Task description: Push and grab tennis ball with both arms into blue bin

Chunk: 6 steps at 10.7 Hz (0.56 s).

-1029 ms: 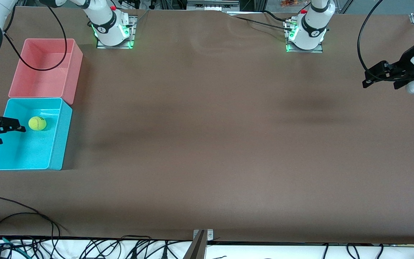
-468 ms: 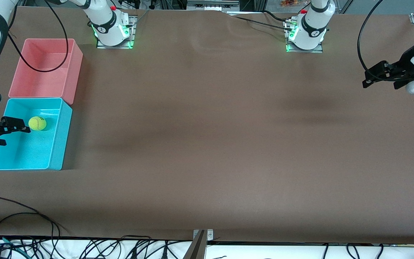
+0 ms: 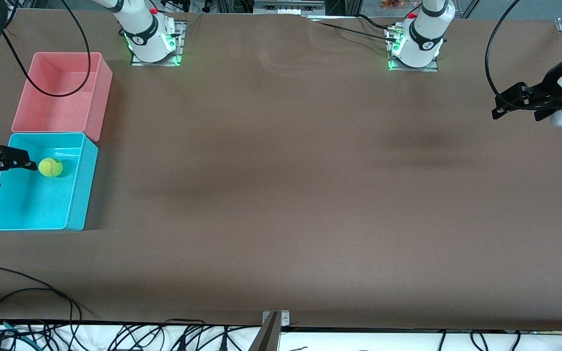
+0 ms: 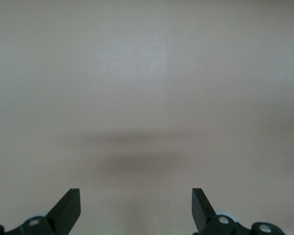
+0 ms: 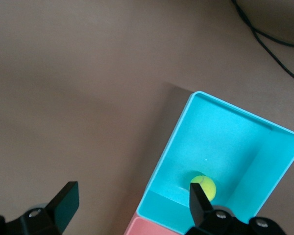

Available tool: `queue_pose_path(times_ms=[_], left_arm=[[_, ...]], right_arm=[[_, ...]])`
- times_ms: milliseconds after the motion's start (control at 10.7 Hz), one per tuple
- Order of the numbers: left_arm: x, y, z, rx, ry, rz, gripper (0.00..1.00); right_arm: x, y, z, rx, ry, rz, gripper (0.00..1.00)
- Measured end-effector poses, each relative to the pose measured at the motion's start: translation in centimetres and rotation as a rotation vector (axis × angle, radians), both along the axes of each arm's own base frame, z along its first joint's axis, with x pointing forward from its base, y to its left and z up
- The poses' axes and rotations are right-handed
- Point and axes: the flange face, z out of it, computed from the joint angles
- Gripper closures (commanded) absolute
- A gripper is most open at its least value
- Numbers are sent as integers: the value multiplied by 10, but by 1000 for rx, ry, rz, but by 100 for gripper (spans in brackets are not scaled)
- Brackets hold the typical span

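The tennis ball [image 3: 50, 167] lies inside the blue bin [image 3: 83, 195], near the bin's end closest to the pink bin. My right gripper [image 3: 15, 171] hangs open and empty over the bin's outer rim, its fingertips well above the ball and not touching it. In the right wrist view the ball [image 5: 204, 186] shows on the floor of the blue bin [image 5: 245, 115], partly hidden by one finger [image 5: 198, 203] of the right gripper [image 5: 132, 198]. My left gripper [image 3: 515, 109] waits open and empty over bare table at the left arm's end; the left wrist view shows it [image 4: 135, 205] over bare brown surface only.
An empty pink bin [image 3: 100, 97] stands against the blue bin, farther from the front camera; it also shows in the right wrist view [image 5: 152, 229]. A black cable hangs over the pink bin [image 3: 56, 92]. Loose cables [image 3: 27, 292] lie along the table's front edge.
My right gripper has shifted a little over the blue bin's rim toward the pink bin, and its arm has lifted. The ball has stayed put. The left arm has not moved.
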Motion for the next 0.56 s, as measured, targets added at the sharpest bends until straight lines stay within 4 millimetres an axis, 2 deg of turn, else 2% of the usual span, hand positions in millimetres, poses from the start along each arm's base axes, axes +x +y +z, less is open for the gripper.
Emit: queue_pose_path(times_ms=[281,374,468,561], left_arm=[[0,0,0,0,0,0,0],[0,0,0,0,0,0,0],[0,0,0,0,0,0,0],[0,0,0,0,0,0,0]], right_arm=[[-31,83,69,-42,-10,-128,0],[-43,102,88,-51,-21,-156,0],[-53,115,99,-52,-27,-187,0],[-59,118,103,-47,-25,-220,0]])
